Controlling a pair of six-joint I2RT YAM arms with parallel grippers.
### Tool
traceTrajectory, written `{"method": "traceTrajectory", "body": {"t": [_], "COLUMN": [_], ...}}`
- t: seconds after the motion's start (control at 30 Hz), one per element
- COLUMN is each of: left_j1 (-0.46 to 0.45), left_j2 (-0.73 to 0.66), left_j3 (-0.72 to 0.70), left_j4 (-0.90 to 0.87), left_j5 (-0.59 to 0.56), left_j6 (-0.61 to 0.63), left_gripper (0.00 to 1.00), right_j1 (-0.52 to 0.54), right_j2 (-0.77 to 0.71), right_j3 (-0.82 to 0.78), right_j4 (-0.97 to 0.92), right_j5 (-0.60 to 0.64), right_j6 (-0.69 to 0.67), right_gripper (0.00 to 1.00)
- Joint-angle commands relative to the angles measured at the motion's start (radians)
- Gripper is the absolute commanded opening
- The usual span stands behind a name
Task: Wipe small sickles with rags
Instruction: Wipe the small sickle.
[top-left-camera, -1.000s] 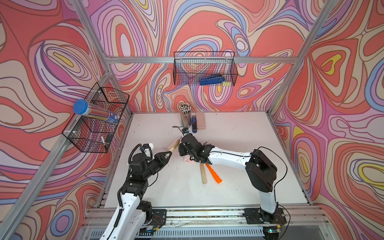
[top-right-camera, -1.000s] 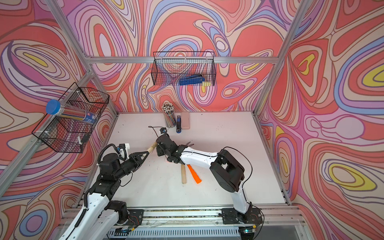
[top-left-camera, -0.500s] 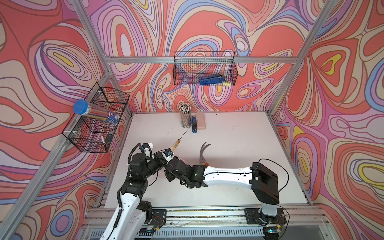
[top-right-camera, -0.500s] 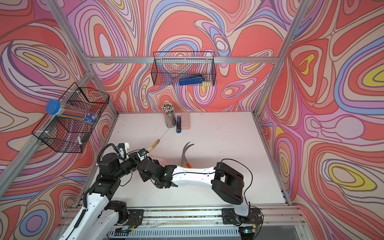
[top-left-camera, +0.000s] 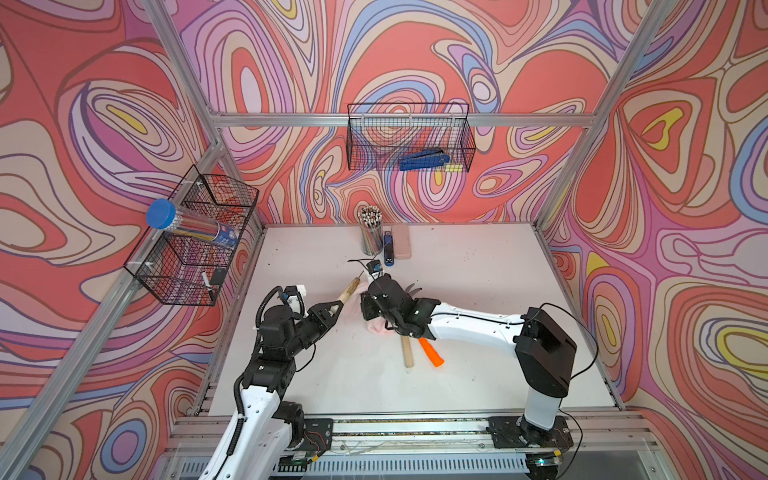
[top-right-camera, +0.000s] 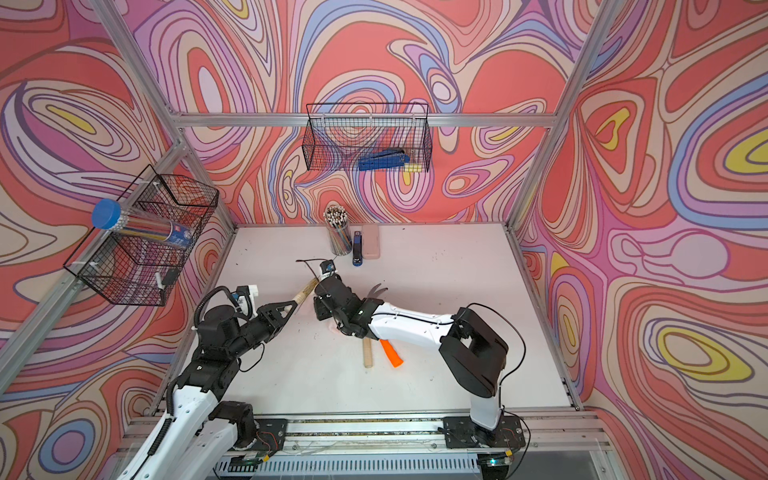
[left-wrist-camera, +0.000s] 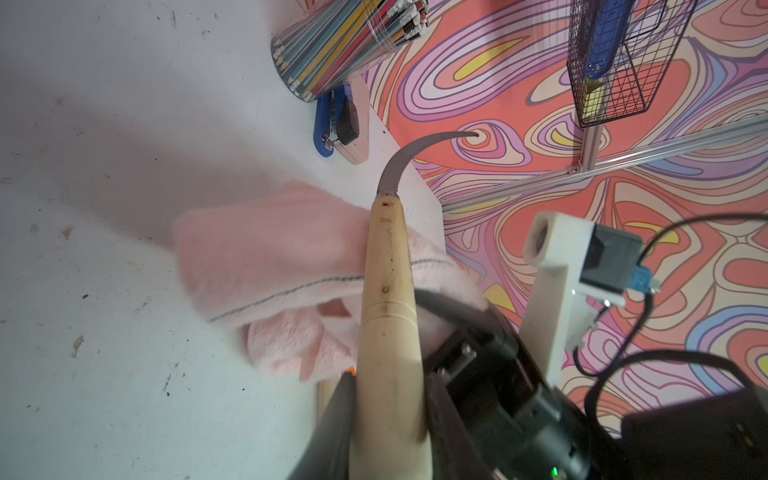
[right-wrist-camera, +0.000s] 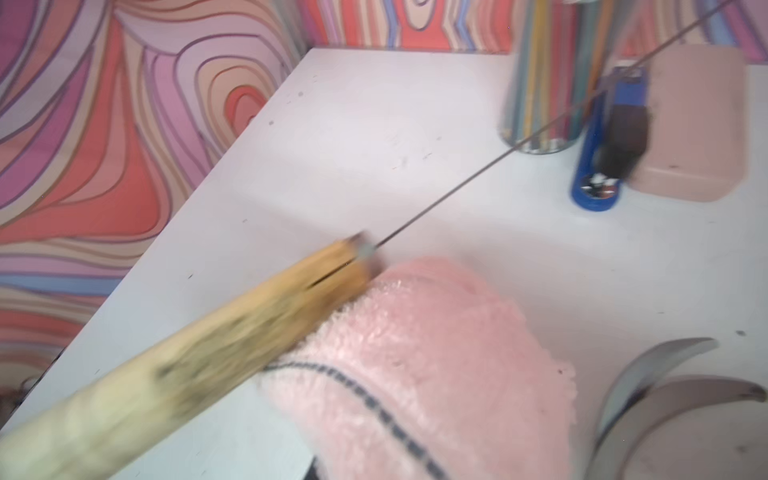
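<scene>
The left gripper is clamped on the butt of a wooden-handled sickle, as it was a second ago. It holds the sickle slanted up off the table, with the thin blade aimed at the back wall. Half a second ago the right arm had swept the pink rag down the handle toward the left gripper. Now the rag is back at the blade end and touches the handle there. This looks like a back-and-forth wiping stroke on this sickle, with the blade itself probably still to be done. The right gripper is closed on the rag, just beside the handle. The two other sickles lie on the table under the right arm and seem to be waiting their turn.
</scene>
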Motion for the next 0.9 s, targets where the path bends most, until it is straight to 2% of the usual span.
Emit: {"method": "traceTrajectory", "body": {"t": [0.0,0.17,0.57,0.67,0.77,0.87], "left_j1": [-0.001,-0.002,-0.002,0.000,-0.001,-0.001], "left_j2": [-0.003,0.000,-0.007,-0.008,-0.012,-0.016], "left_j3": [0.021,0.024,0.021,0.022,0.022,0.021], "left_j4": [-0.015,-0.016,-0.026,-0.027,-0.028,-0.030], "left_j5": [0.004,0.006,-0.007,-0.007,-0.007,-0.005], "left_j6": [0.017,0.019,0.024,0.024,0.024,0.024], "left_gripper": [0.00,0.00,0.00,0.00,0.00,0.00], "right_j1": [-0.012,0.002,0.246,0.255,0.254,0.217], "right_j2": [-0.038,-0.035,-0.061,-0.071,-0.067,-0.057], "right_j3": [0.004,0.025,0.050,0.042,0.036,0.032], "right_j4": [0.036,0.051,0.075,0.081,0.068,0.051], "right_j5": [-0.010,-0.085,-0.016,-0.021,0.026,0.026], "right_j6": [0.004,-0.007,-0.082,-0.071,-0.068,-0.047], "right_gripper": [0.00,0.00,0.00,0.00,0.00,0.00]}}
